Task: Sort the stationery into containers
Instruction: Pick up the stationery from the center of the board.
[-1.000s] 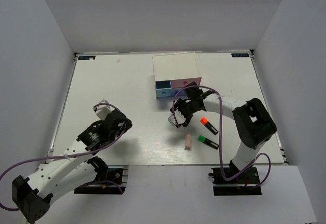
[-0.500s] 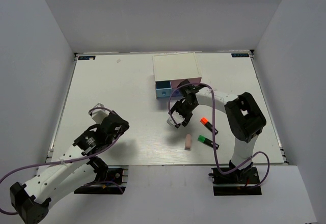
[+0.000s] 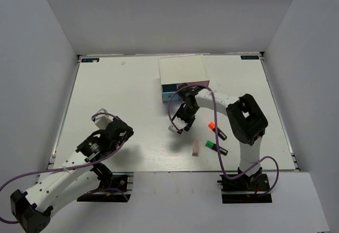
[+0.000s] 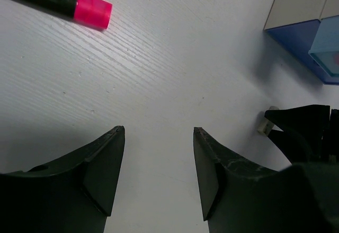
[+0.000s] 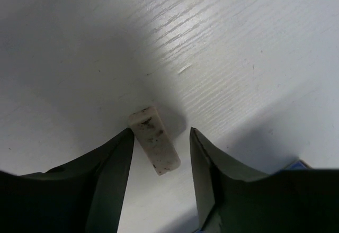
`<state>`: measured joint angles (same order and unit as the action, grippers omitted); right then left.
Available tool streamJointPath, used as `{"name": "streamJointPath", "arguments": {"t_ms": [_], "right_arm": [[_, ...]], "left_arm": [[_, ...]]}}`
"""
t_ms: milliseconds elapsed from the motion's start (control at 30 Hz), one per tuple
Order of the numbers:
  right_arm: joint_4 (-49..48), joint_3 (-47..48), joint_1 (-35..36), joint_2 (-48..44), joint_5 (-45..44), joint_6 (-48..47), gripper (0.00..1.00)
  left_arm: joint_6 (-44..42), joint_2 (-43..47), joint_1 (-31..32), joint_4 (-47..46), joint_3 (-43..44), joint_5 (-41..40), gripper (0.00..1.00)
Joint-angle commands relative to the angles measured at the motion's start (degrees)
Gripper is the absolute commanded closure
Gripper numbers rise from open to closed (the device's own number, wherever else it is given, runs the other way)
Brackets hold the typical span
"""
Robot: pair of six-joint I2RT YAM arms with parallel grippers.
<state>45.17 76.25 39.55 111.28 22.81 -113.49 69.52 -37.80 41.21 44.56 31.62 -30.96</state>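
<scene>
Near drawer box (image 3: 183,74), right claw (image 5: 160,133) straddling pale eraser (image 5: 156,149), jaws half-wide (not yet clamping), lining up pickup; left claw (image 4: 158,132) hanging open, empty.

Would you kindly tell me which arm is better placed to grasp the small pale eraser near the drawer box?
Right. The right fingers stand either side of the eraser, not yet closed on it; the left fingers hang open over the table, away from it.
</scene>
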Motion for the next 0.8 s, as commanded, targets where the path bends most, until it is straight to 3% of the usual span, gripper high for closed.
{"name": "streamJointPath", "arguments": {"t_ms": [0, 233, 500, 700, 767], "right_arm": [[6.77, 1.18, 1.05, 3.94, -1.98, -7.36, 0.49], [7.22, -1.1, 1.14, 3.41, -2.42, -1.84, 0.59], [5.72, -6.02, 0.97, -3.78, 3.45, 8.45, 0.84], [1.07, -4.89, 0.79, -13.09, 12.52, 27.16, 0.92], [-1.21, -1.83, 0.7, -14.34, 15.33, 38.4, 0.92]], "left_arm": [[0.8, 0.1, -0.08, 1.32, 0.38, -1.56, 0.35], [1.85, 1.15, -0.08, 2.38, 0.38, -1.56, 0.35], [1.85, -0.61, -0.08, 1.85, 0.9, -1.56, 0.35], [1.85, -2.28, -0.08, 0.63, 1.43, -1.03, 0.35], [3.25, -3.41, -0.08, 0.62, 1.96, -0.51, 0.32]]}}
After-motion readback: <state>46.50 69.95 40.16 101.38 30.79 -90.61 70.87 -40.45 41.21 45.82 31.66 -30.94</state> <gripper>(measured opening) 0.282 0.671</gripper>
